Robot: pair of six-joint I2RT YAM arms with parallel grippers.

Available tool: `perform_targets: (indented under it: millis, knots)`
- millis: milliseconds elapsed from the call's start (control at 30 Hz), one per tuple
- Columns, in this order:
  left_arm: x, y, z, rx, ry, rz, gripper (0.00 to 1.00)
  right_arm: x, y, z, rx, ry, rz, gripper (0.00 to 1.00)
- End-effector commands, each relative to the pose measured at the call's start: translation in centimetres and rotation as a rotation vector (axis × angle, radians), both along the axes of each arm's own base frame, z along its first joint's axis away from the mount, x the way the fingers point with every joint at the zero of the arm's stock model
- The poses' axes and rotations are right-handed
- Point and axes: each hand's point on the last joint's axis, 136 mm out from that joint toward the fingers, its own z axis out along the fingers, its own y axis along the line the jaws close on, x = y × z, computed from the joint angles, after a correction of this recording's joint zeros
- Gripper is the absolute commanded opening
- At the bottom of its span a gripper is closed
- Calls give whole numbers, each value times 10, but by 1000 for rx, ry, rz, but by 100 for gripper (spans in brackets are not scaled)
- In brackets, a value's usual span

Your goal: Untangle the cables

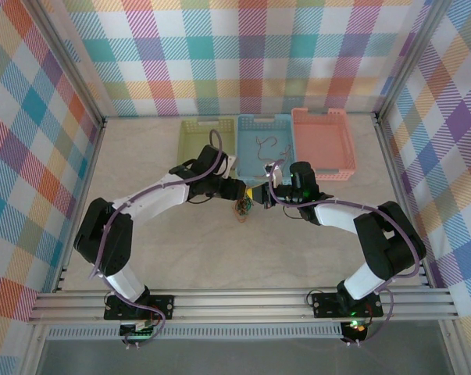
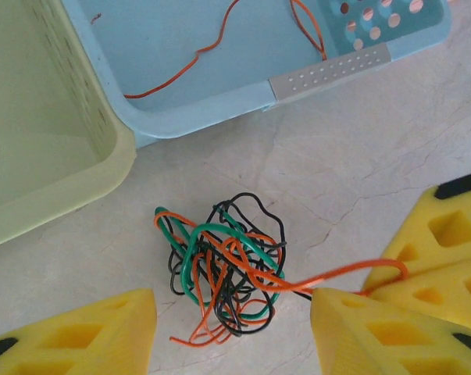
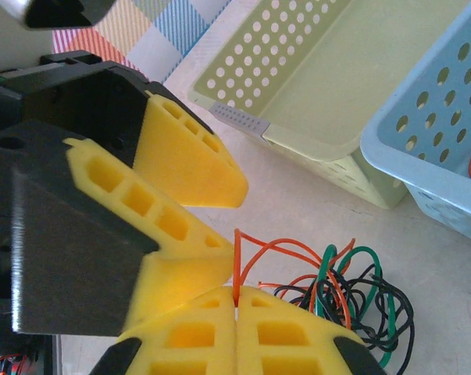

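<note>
Tangle of cables point(image 2: 223, 269) lies on the table point(image 2: 360, 156) at the centre of the left wrist view, just below the blue basket point(image 2: 219, 101) and right of the yellow-green basket point(image 2: 55, 141). Orange, green and black wires are knotted together.

Right gripper point(image 3: 236, 301), at the bottom edge of its own view, is fully closed on one orange strand point(image 2: 337, 273), which runs from the knot toward the right of the left wrist frame. Left gripper point(image 2: 233, 312) stands about half open, one finger at each lower corner with the knot between them. It has hold of nothing.

Assessment: the step in hand appears to be drawing that strand free.

Recommended: the left fingers close on the body of the knot, clear of the orange strand, to anchor it. The right gripper should then pull slowly along the strand's own line, away from the knot.

Risk: the strand seems to loop through the green and black wires. A fast pull would likely tighten the knot or drag the whole bundle.
</note>
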Motion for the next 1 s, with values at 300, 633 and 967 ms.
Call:
perform_targets:
  millis: [300, 633, 967]
  knots:
    - [12, -12, 4, -12, -18, -11, 48, 1, 8, 13, 22, -56, 37, 0]
    - [16, -7, 11, -20, -66, 21, 17, 1, 8, 14, 25, -58, 41, 0]
    - [8, 7, 20, 42, -139, -26, 25, -4, 9, 18, 38, -76, 64, 0]
